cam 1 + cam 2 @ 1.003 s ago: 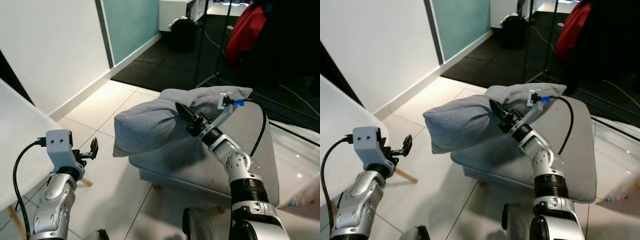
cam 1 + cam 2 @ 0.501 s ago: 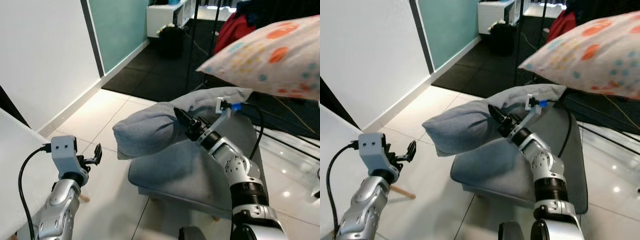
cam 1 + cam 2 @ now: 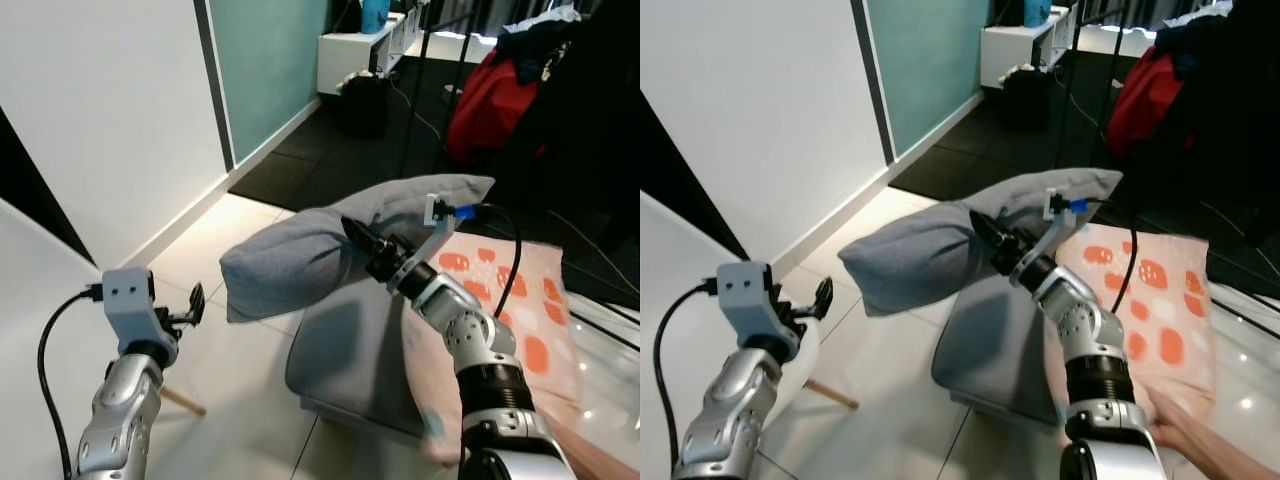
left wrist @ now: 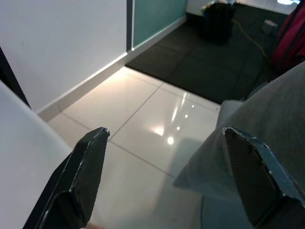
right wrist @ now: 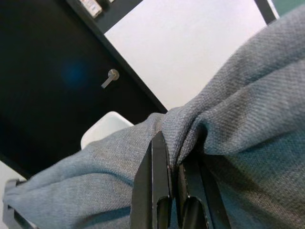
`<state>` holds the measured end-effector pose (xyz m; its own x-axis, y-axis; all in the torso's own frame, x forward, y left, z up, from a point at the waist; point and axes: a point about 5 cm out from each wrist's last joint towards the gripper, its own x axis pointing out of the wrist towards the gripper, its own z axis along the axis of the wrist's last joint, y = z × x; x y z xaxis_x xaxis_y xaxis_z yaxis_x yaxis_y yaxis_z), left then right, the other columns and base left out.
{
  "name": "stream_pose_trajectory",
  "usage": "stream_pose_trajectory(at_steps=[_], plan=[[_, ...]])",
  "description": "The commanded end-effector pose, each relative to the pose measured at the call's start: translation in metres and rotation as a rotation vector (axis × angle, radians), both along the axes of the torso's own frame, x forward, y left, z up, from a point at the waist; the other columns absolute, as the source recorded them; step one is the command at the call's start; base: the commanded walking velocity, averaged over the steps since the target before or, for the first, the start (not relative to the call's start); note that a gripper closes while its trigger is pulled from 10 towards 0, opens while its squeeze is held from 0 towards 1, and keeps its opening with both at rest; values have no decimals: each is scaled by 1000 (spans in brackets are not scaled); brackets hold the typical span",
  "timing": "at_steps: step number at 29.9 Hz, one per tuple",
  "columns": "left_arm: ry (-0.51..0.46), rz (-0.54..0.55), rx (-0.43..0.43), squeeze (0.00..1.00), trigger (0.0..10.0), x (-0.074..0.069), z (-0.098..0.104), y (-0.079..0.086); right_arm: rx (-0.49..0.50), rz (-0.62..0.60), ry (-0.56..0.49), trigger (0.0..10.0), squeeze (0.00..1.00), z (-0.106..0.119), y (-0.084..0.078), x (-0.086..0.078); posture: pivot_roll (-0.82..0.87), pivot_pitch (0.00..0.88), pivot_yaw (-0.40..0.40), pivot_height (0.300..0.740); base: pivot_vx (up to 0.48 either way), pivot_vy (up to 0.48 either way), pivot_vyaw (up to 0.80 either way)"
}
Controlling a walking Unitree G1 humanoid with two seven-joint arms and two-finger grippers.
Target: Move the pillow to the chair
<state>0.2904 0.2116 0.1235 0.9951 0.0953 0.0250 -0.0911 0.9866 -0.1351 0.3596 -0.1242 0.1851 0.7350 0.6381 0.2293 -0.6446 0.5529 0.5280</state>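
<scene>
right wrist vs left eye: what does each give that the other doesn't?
Right wrist: close-up of the right gripper shut on a fold of the grey pillow, plus a dark door with a lever handle. Left eye: the left gripper open, a patterned pillow on the grey seat, a red garment. Both: grey pillow held by the right gripper.

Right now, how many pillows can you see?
2: the grey pillow, pinched in the right gripper above the grey seat, and a patterned pillow lying on it. Others may be hidden.
</scene>
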Motion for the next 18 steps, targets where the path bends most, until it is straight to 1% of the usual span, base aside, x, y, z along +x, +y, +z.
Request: stream_pose_trajectory(at_steps=[1, 7, 15, 16, 18], plan=[[2, 5, 8, 0, 10000, 0, -1, 1, 6, 9, -67, 0, 0, 13, 2, -1, -130, 26, -7, 714, 0, 0, 0], [10, 0, 8, 0, 10000, -1, -4, -2, -20, 8, -59, 0, 0, 9, 1, -2, -130, 27, -7, 738, 0, 0, 0], [12, -8, 7, 0, 10000, -1, -5, -5, -59, -4, -63, 0, 0, 5, 0, -2, -132, 27, -9, 740, 0, 0, 0], [13, -26, 7, 0, 10000, -2, -6, -7, -71, -6, -61, 10000, 0, 4, 1, -3, -131, 26, -8, 740, 0, 0, 0], [-5, -53, 7, 0, 10000, -4, -6, -11, -65, -20, -72, 10000, 0, 3, 0, -3, -132, 27, -8, 740, 0, 0, 0]])
